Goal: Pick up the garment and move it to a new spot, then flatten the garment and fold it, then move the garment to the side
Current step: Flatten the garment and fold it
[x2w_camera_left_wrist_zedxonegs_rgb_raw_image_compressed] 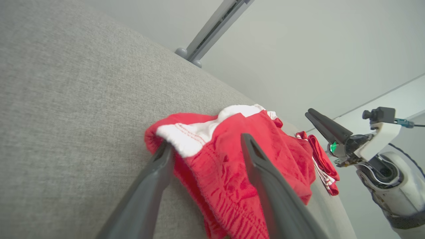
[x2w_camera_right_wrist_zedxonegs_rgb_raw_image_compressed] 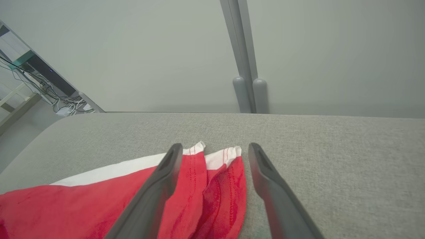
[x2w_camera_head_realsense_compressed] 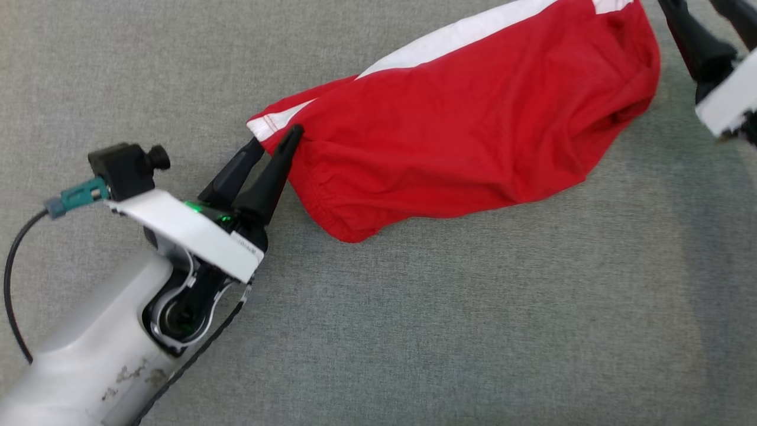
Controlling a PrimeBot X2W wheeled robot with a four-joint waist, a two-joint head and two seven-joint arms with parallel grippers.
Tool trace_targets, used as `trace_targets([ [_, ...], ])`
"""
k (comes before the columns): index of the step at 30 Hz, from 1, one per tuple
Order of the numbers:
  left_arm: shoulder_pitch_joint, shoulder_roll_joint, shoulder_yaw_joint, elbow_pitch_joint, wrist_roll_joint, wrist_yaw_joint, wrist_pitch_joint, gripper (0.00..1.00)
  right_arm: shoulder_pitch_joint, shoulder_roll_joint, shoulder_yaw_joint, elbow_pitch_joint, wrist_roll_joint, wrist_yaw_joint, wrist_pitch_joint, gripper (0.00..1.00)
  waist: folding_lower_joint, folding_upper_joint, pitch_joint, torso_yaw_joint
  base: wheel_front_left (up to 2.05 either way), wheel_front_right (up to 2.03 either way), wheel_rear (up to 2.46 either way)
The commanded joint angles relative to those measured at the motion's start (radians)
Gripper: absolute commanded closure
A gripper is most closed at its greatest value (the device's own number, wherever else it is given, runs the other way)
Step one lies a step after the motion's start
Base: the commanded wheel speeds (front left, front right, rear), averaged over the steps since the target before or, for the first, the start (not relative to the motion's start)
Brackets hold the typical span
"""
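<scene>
Garment flat on grey surface, a pincer at each end, both open.
Red garment (x2w_camera_head_realsense_compressed: 473, 118) with white trim lies bunched lengthwise on the cloth-covered surface (x2w_camera_head_realsense_compressed: 473, 325); in the right wrist view its hemmed end stops short of the surface's far edge. Left pincer (x2w_camera_head_realsense_compressed: 277, 136) sits at the garment's left end, fingers spread, with the white-hemmed corner loose between them and not clamped. Right pincer (x2w_camera_right_wrist_zedxonegs_rgb_raw_image_compressed: 215, 147) sits at the opposite end, fingers spread just off the hem, gripping nothing.
</scene>
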Motion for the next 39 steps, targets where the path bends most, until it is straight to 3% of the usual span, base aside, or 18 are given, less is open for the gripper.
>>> trace_targets([
  [1,0.014,0.015,-0.004,0.001,0.027,-0.001,-0.013,0.0,0.034,-0.008,0.001,-0.007,0.011,0.0,-0.012,0.0,-0.0001,0.0,-0.014,-0.011,0.0,0.0,0.0],
  [4,0.049,0.025,-0.003,0.006,0.103,-0.001,-0.041,0.0,0.088,-0.023,-0.013,0.0,0.029,0.0,-0.041,0.0,-0.0001,0.0,-0.043,-0.022,0.0,0.0,0.0],
  [7,0.09,0.014,0.053,0.008,0.247,0.014,-0.05,0.0,0.142,-0.016,-0.026,0.021,0.044,0.0,-0.057,0.0,-0.0001,0.0,-0.071,-0.017,0.0,0.0,0.0],
  [12,0.244,-0.08,0.215,-0.073,0.585,0.104,-0.05,0.0,0.171,0.02,-0.045,0.091,0.056,0.0,-0.081,0.0,-0.0001,0.0,-0.113,0.028,0.0,0.0,0.0],
  [16,0.373,-0.169,0.27,-0.13,0.758,0.148,-0.05,0.0,0.145,0.053,-0.045,0.195,0.042,0.0,-0.069,0.0,-0.0001,0.0,-0.151,0.083,0.0,0.0,0.0],
  [20,0.466,-0.233,0.289,-0.144,0.832,0.142,-0.051,0.0,0.113,0.081,-0.038,0.325,0.01,0.0,-0.047,0.0,-0.0001,0.0,-0.178,0.136,0.0,0.0,0.0],
  [26,0.516,-0.285,0.308,-0.139,0.916,0.109,-0.051,0.0,0.049,0.119,-0.024,0.566,-0.07,0.0,0.009,0.0,-0.0001,0.0,-0.193,0.197,0.0,0.0,0.0],
  [27,0.519,-0.289,0.315,-0.14,0.926,0.104,-0.051,0.0,0.045,0.125,-0.018,0.58,-0.079,0.0,0.005,0.11,-0.0001,0.0,-0.195,0.199,0.0,0.0,0.0],
  [28,0.522,-0.294,0.322,-0.143,0.934,0.102,-0.051,0.0,0.041,0.127,-0.015,0.589,-0.084,0.0,-0.008,0.64,-0.0001,0.0,-0.198,0.199,0.0,0.0,0.0],
  [29,0.525,-0.298,0.331,-0.145,0.942,0.1,-0.051,0.0,0.041,0.128,-0.006,0.585,-0.089,0.0,-0.02,1.0,-0.0001,0.0,-0.201,0.196,0.0,0.0,0.0],
  [39,0.586,-0.295,0.393,-0.151,0.997,0.079,-0.051,0.0,0.143,0.103,-0.01,0.505,-0.013,0.0,-0.156,1.0,-0.0001,0.0,-0.257,0.076,0.0,0.0,0.0],
])
